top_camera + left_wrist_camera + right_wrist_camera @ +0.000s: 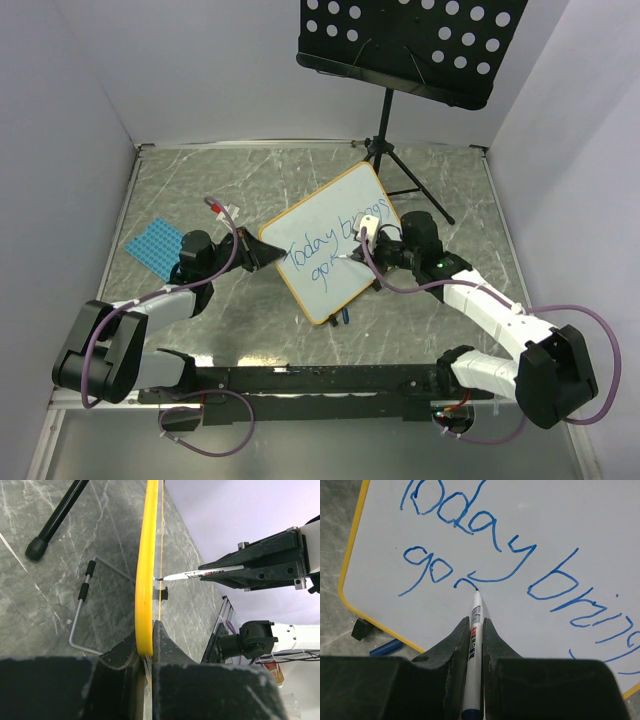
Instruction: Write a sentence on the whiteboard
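The whiteboard (325,210) stands propped mid-counter (200,180). The left hand (147,650) is clamped on its yellow frame at the board's 9 o'clock edge. From 4 o'clock, the right hand (475,630) grips a marker (476,611), tip touching the board just past "go". The sentence (470,525) reads "Today brings" in blue, "go" beneath. A music stand (410,40) rises at 1 o'clock.

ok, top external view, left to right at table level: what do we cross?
blue mat → left tool → whiteboard, clamped at its edge by that tool. Right tool with the marker overlaps the whiteboard, so it is left out.
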Robot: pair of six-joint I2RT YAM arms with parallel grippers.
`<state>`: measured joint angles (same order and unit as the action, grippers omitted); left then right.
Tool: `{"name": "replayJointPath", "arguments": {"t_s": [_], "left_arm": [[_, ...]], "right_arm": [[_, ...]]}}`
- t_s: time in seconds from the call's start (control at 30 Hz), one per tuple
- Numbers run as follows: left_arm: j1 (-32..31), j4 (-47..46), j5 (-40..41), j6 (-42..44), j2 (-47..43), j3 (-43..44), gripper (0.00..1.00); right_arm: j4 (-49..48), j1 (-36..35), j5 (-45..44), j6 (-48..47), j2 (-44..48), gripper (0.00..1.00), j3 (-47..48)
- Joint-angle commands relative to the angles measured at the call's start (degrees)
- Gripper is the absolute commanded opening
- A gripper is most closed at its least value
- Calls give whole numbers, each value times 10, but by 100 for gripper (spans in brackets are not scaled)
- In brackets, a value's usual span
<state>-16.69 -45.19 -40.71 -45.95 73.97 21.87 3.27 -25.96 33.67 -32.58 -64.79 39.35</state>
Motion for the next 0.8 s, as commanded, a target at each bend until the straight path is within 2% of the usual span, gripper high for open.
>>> {"name": "replayJointPath", "arguments": {"t_s": [0.0, 0.43, 0.77], "left_arm": [[-12, 27, -47, 65, -1, -13, 1], [-12, 27, -46, 66, -2, -13, 1], [-12, 34, -46, 68, -3, -10, 1]], "right_arm": [[25, 6, -2, -21, 6, 0, 12], [61, 6, 54, -30, 0, 0, 21], [10, -24, 19, 7, -13, 0, 35]]}}
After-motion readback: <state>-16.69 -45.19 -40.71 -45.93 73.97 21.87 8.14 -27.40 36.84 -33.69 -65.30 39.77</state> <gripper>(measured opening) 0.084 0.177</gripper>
